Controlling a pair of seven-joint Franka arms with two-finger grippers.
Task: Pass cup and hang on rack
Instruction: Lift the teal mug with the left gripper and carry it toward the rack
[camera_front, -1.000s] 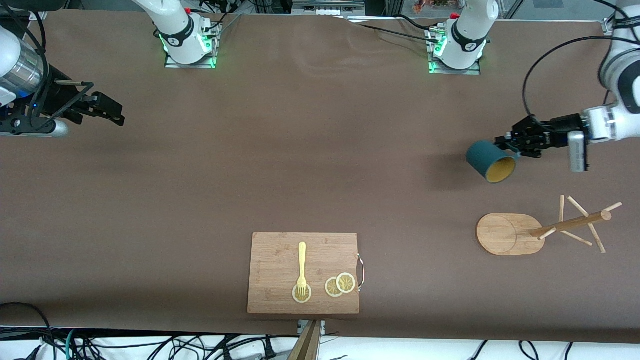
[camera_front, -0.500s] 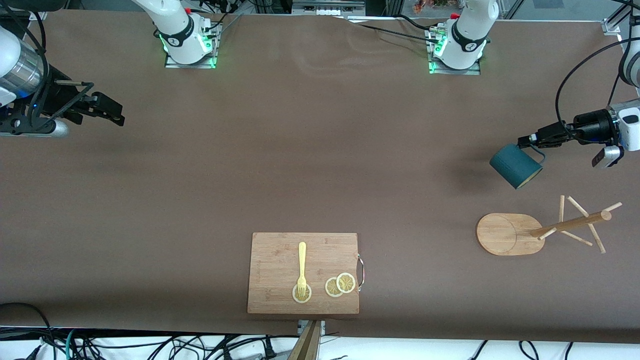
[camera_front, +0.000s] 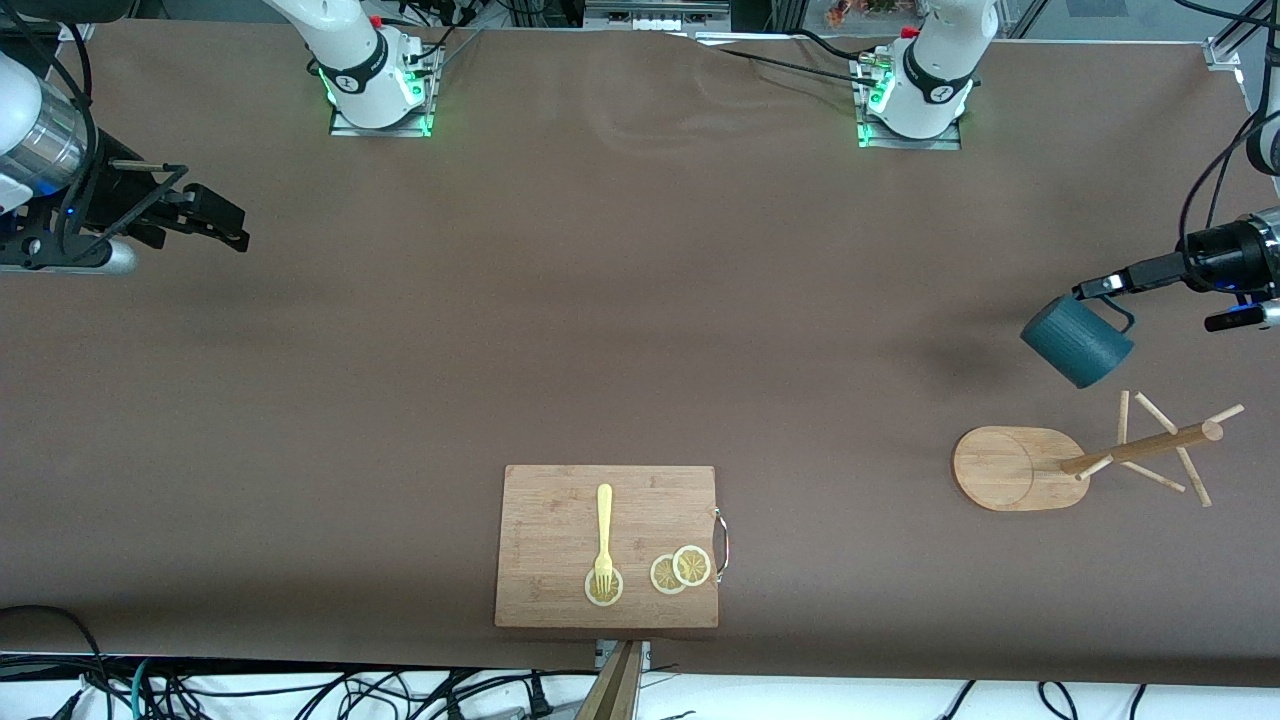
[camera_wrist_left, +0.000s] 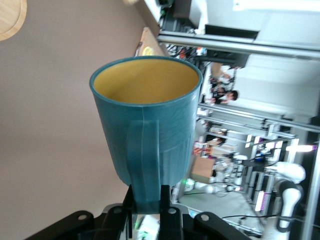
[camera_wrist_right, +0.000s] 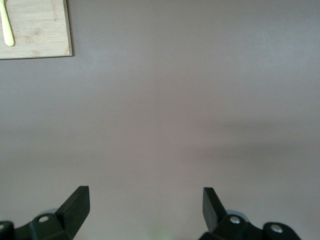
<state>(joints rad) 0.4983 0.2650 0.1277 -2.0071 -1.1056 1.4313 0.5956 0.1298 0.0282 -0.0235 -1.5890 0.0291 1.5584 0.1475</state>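
Cup: the dark teal cup (camera_front: 1078, 341) is up in the air, tilted, over the tabletop (camera_front: 640, 330) at the left arm's end, above bare cloth just beside the rack's pegs; its yellowish inside shows in the left wrist view (camera_wrist_left: 146, 80).
Left gripper: the left gripper (camera_front: 1098, 286) is clamped on the cup's handle (camera_wrist_left: 142, 165), fingers pinching it from both sides.
Rack: the wooden rack (camera_front: 1085, 462) stands near the left arm's end of the tabletop, nearer the front camera than the cup, oval base flat, pegs bare.
Right gripper: the right gripper (camera_front: 215, 222) waits over the right arm's end of the tabletop, fingers spread wide, holding nothing (camera_wrist_right: 145, 205).
Cutting board: the cutting board (camera_front: 607, 546) lies at the tabletop's front edge, mid-length.
On the board: a yellow fork (camera_front: 603, 540) and lemon slices (camera_front: 681, 570).
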